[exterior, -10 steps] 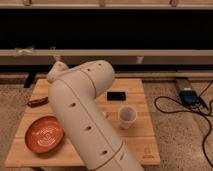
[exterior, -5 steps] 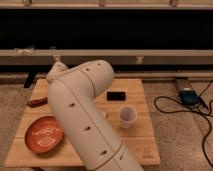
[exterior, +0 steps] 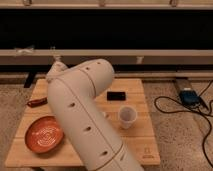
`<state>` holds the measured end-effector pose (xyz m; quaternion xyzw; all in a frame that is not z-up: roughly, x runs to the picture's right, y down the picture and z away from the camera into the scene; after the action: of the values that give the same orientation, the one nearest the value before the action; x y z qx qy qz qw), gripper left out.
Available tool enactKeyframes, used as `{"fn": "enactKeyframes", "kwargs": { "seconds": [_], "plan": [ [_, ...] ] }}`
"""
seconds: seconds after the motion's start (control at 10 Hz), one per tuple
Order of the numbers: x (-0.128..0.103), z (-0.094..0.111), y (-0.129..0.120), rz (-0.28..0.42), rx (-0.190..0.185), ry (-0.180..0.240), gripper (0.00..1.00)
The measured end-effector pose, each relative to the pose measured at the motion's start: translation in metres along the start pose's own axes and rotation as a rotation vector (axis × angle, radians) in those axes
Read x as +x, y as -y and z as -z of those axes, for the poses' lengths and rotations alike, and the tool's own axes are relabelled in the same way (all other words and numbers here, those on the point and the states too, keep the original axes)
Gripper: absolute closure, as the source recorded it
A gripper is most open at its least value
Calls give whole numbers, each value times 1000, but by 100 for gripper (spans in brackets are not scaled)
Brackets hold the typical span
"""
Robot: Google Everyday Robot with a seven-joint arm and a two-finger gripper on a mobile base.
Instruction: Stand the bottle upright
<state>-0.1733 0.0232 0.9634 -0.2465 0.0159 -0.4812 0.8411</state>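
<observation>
Camera view shows us the arm [exterior: 82,110] sprawled across the counter [exterior: 142,147], masking both the gripper behind it, whose state we cannot tell, and the bottle, which we cannot find; we judge a blind reach could topple the cup [exterior: 127,116] or roll the bottle off.

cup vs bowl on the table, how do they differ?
Colour: the cup is translucent white, the bowl orange-red. Shape: the cup is narrow and tall, the bowl wide and shallow. Place: the cup sits right of the arm, the bowl left. Both stand open side up on the wooden table. The claw is out of sight.
</observation>
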Motion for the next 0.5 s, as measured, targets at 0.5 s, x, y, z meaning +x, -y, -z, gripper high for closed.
{"fn": "enactKeyframes", "kwargs": {
  "seconds": [0.5],
  "plan": [
    [20, 55, -30, -37, 60, 92, 100]
  ]
}}
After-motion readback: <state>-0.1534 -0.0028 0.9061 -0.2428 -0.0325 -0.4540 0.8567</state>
